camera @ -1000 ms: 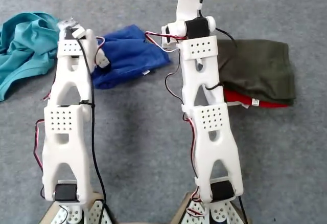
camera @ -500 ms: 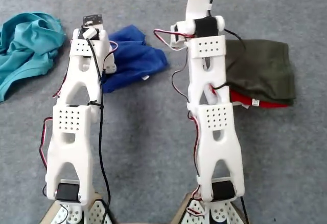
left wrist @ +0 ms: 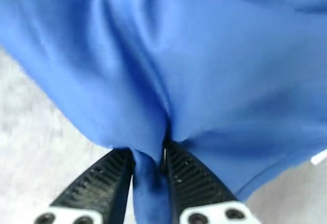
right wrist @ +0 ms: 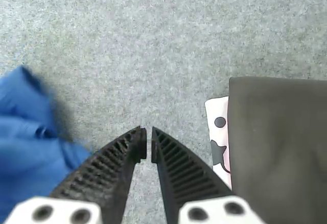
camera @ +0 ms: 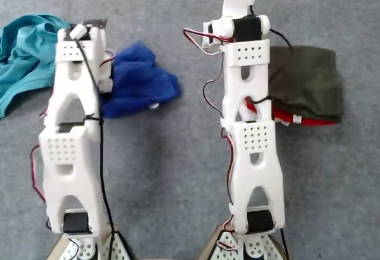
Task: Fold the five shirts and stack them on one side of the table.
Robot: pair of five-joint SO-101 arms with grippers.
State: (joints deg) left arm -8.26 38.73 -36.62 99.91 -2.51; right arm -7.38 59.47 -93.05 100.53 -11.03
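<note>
A blue shirt [left wrist: 204,55] hangs bunched from my left gripper [left wrist: 164,150], which is shut on a fold of it. In the high view the blue shirt [camera: 139,85] lies crumpled beside the left arm [camera: 74,94], at the table's far left-centre. My right gripper [right wrist: 148,130] is shut on nothing, held over bare grey table between the blue shirt [right wrist: 25,137] and a folded olive shirt [right wrist: 278,137]. The olive shirt [camera: 306,79] tops a stack at the right, with a red shirt [camera: 285,117] beneath. A teal shirt [camera: 27,55] lies unfolded at the far left.
A white patterned cloth edge [right wrist: 218,132] shows under the olive shirt. The right arm [camera: 246,94] stretches up the table's middle, next to the stack. Grey felt table [camera: 178,165] lies bare between the arms and along the near right.
The left arm has swung leftward, dragging the blue shirt with it and bunching it up. The right arm has shifted slightly to the right and farther back.
</note>
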